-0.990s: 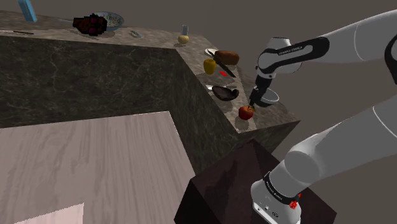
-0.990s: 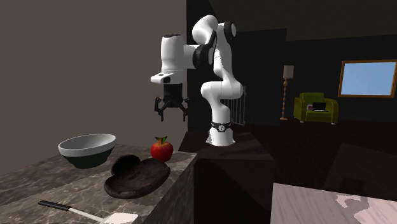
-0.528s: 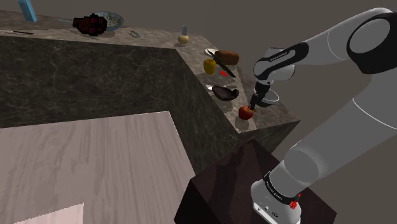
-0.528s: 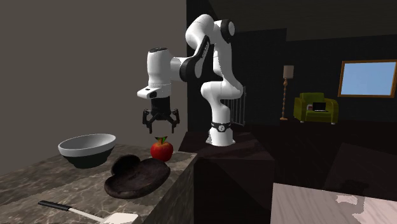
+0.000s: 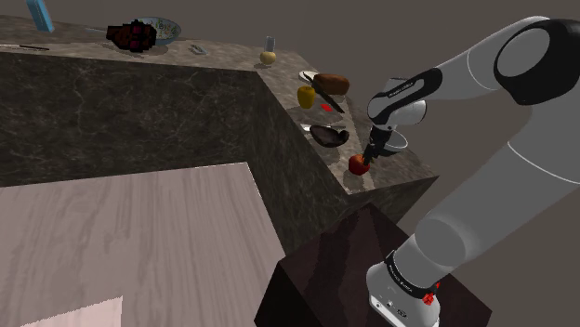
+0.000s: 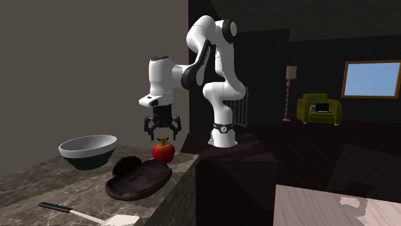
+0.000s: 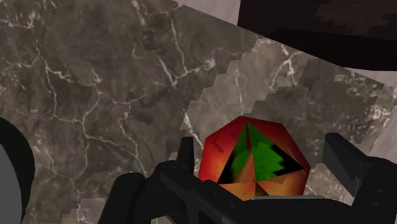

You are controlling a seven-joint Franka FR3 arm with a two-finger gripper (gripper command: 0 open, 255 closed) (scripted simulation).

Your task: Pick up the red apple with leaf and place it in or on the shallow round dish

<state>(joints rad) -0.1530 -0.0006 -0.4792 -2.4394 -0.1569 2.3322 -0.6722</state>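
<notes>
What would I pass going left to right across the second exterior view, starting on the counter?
Grey bowl → dark shallow dish → red apple → floor lamp → green armchair → window.

Veined dark marble counter [image 7: 95, 95], smooth red apple [image 6: 163, 151], matt black claw [image 6: 162, 133], pale wood-grain surface [image 5: 139, 232]

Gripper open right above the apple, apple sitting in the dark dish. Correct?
Not quite. The apple sits on the counter beside the dish, not in it; the second exterior view shows this. The gripper is open right above the apple, as you say.
</notes>
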